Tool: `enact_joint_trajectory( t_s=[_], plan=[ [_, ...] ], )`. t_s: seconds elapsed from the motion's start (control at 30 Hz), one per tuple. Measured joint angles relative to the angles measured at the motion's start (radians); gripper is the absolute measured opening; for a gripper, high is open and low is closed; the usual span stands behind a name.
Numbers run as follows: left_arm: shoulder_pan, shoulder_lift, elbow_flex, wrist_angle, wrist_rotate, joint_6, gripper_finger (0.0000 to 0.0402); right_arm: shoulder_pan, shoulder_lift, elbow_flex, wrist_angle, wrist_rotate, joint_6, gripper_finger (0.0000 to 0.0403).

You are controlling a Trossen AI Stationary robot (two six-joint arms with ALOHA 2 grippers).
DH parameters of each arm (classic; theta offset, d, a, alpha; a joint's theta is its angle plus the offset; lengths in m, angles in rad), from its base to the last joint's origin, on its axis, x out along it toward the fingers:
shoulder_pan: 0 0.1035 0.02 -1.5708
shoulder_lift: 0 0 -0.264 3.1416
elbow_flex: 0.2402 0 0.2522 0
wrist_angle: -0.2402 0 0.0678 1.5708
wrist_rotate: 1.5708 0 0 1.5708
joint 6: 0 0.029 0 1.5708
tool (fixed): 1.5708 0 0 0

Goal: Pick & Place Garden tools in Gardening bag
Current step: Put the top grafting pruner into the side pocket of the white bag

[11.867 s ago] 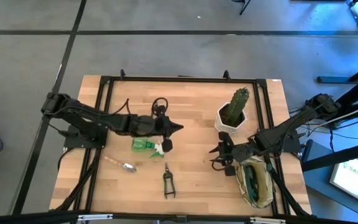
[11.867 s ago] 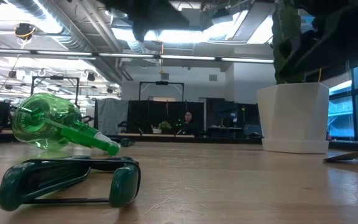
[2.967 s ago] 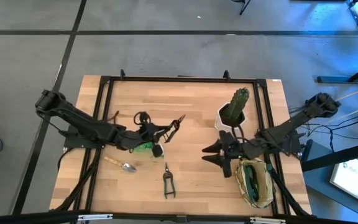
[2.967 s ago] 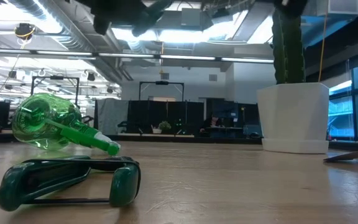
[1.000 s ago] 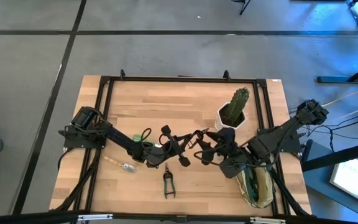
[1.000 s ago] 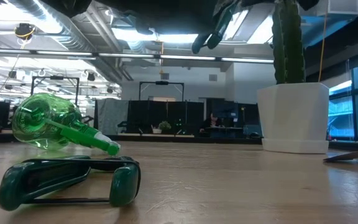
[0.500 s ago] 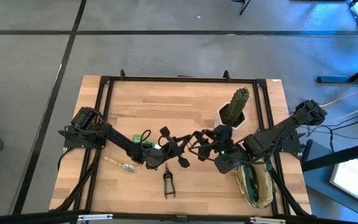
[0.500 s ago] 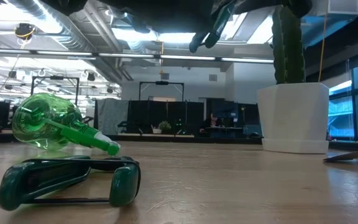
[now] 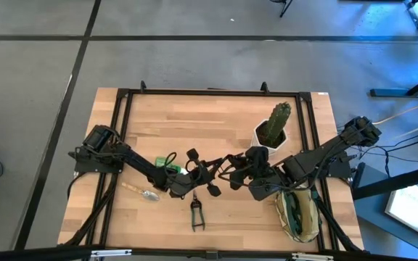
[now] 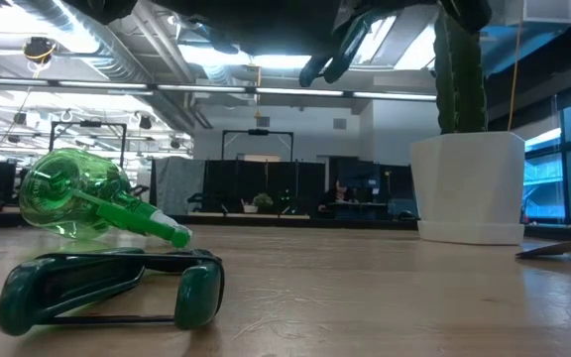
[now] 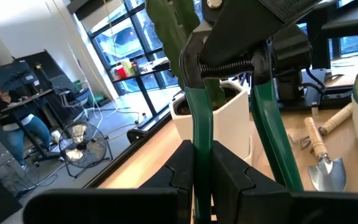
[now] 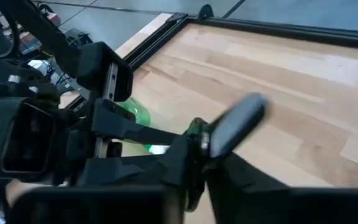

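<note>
A pair of green-handled pruning shears [image 9: 220, 172] hangs in the air over the table's middle, between both grippers. My left gripper [image 9: 207, 178] comes from the left, shut on a handle. My right gripper [image 9: 232, 174] comes from the right, shut on the shears' head. A second pair of shears [image 9: 197, 212] lies flat near the front edge. A trowel [image 9: 145, 193] lies at the front left. The green spray bottle [image 10: 77, 206] lies on its side, half under my left arm. The khaki gardening bag [image 9: 300, 212] stands at the front right. My left gripper pinches one green handle [image 11: 199, 127] of the shears between its two fingers, which point level along the handle. The second handle [image 11: 267, 124] stays free beside them. The shears are lifted clear of the table. My right gripper closes on the shears' head end, by the spring and blades [image 11: 232, 59], coming from the table's right and slanting down. The grey blade [image 12: 234, 123] sticks out past its fingers. The contact itself is hidden by the gripper's body.
A cactus in a white hexagonal pot [image 9: 271, 134] stands at the back right, close behind my right arm. The bag lies just under my right arm. A black frame [image 9: 209, 93] runs around the tabletop. Bare wood lies at the far left.
My right gripper has crept toward the table's left, onto the shears' head, and has shut on it. My left gripper has kept still, holding the shears in the air.
</note>
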Motion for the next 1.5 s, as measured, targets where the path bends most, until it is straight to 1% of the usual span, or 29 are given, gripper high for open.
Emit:
enact_joint_trajectory(
  t_s=[0.07,0.13,0.27,0.33,0.43,0.47,0.6,0.77,0.83,0.93,1.03,1.33,1.5],
  plan=[
    [-0.002,0.000,0.000,-0.006,-0.005,0.001,0.0022,0.000,0.000,0.001,0.008,-0.005,0.000,0.0016],
    [-0.002,0.000,0.000,-0.022,-0.007,-0.003,0.0024,-0.001,0.000,0.001,0.008,-0.012,-0.004,0.0015],
    [-0.008,0.000,0.001,-0.050,0.004,0.005,0.0056,0.001,0.000,0.015,-0.014,-0.038,-0.027,0.0014],
    [-0.019,0.000,0.002,-0.063,-0.037,0.033,0.0072,0.003,0.000,0.034,-0.046,-0.047,-0.038,0.0014],
    [-0.040,0.000,0.002,-0.053,-0.130,0.098,0.0082,0.017,0.000,0.078,-0.127,-0.036,-0.025,0.0014],
    [-0.046,0.000,0.000,-0.036,-0.159,0.123,0.0083,0.025,0.000,0.093,-0.159,-0.032,-0.013,0.0014],
    [-0.063,-0.002,0.001,0.023,-0.168,0.181,0.0085,0.068,0.000,0.163,-0.298,0.008,0.068,0.0014],
    [-0.061,-0.002,0.001,0.036,-0.248,0.178,0.0087,0.129,0.000,0.218,-0.445,0.016,0.198,0.0014],
    [-0.057,-0.002,0.001,0.035,-0.250,0.158,0.0087,0.154,0.000,0.225,-0.489,0.011,0.258,0.0014],
    [-0.055,-0.002,0.001,0.021,-0.251,0.140,0.0087,0.185,0.000,0.224,-0.565,-0.022,0.361,0.0014],
    [-0.059,-0.002,0.001,0.021,-0.279,0.146,0.0087,0.211,0.000,0.224,-0.626,-0.081,0.450,0.0014],
    [-0.070,-0.002,0.001,0.001,-0.287,0.144,0.0088,0.309,0.000,0.222,-0.686,-0.182,0.643,0.0014],
    [-0.085,-0.002,0.001,-0.001,-0.286,0.144,0.0088,0.363,0.000,0.223,-0.705,-0.279,0.736,0.0014]
  ],
)
